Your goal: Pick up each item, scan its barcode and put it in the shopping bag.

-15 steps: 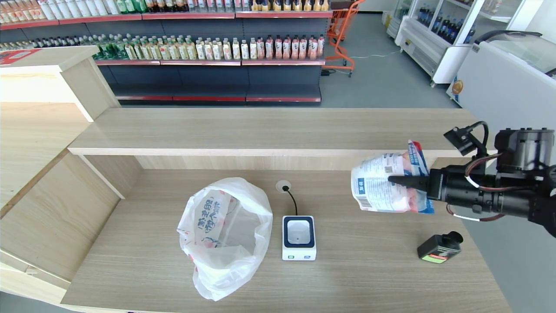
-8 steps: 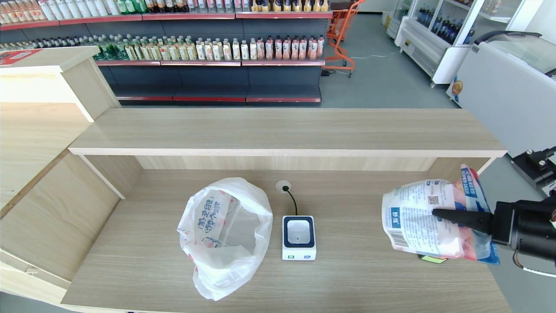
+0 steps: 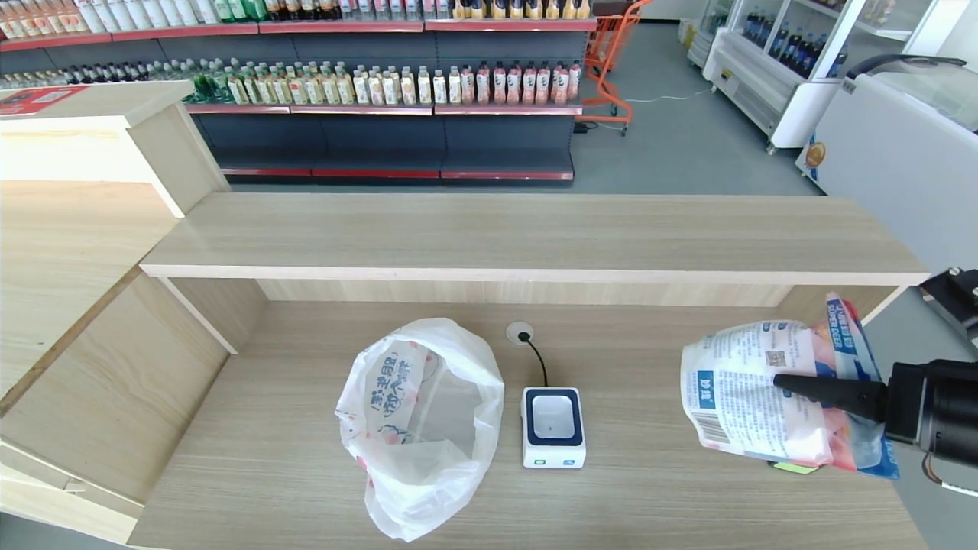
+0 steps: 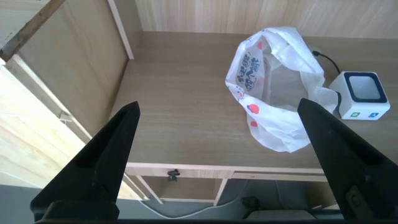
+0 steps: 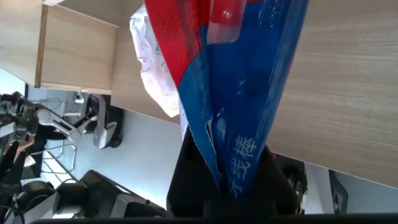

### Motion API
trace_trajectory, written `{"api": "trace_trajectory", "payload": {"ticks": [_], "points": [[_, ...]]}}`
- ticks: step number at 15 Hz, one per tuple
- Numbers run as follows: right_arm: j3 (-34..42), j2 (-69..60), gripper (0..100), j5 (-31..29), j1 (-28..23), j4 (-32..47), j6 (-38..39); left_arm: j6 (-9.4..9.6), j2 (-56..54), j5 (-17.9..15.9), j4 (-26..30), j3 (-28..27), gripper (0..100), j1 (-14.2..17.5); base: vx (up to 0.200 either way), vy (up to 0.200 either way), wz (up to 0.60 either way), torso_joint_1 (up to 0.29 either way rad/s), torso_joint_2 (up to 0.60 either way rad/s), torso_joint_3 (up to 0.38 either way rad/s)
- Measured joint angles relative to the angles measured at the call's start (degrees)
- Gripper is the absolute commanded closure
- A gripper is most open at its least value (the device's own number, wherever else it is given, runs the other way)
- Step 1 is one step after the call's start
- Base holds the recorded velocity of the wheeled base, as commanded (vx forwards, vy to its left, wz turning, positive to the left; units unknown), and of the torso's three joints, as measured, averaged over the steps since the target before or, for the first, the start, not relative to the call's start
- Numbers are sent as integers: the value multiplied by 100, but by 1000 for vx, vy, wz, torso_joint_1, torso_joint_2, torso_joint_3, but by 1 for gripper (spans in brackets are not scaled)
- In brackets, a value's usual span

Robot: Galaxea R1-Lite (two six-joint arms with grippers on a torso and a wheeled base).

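Between the clamped right fingers (image 3: 821,389) hangs a packet of floss picks, apparently unscanned; scanner (image 3: 553,425) and shopping bag (image 3: 428,428) lie beyond; left fingers (image 4: 106,168) gape.

There's the packet (image 3: 752,401), white printed back to us, blue tab, black barcode stripes, pink and blue along its edge. Black right hand (image 3: 779,380). The shopping bag (image 3: 420,424): cloudy white, blue lettering, reddish blobs. White scanner (image 3: 553,426), navy frame. Pale wood-grain bench (image 3: 649,489). A yellow-green sliver (image 3: 795,467) below the packet, possibly a label.
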Motion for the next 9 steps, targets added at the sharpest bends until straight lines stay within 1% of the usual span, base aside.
{"api": "trace_trajectory", "payload": {"ticks": [1,3,5,9], "points": [[0,2,100,-1,-4,4,0,27,0,-2,0,0,0,5,0,200,0,-12,-12,7],[0,18,100,-4,5,102,-5,34,0,-2,2,0,0,5,0,0,0,0,0,0],[-35,46,100,-1,85,373,-35,18,0,-2,0,0,0,5,0,0,0,0,0,0],[-187,463,100,-20,440,589,-276,13,0,-7,0,0,0,7,0,0,0,0,0,0]]}}
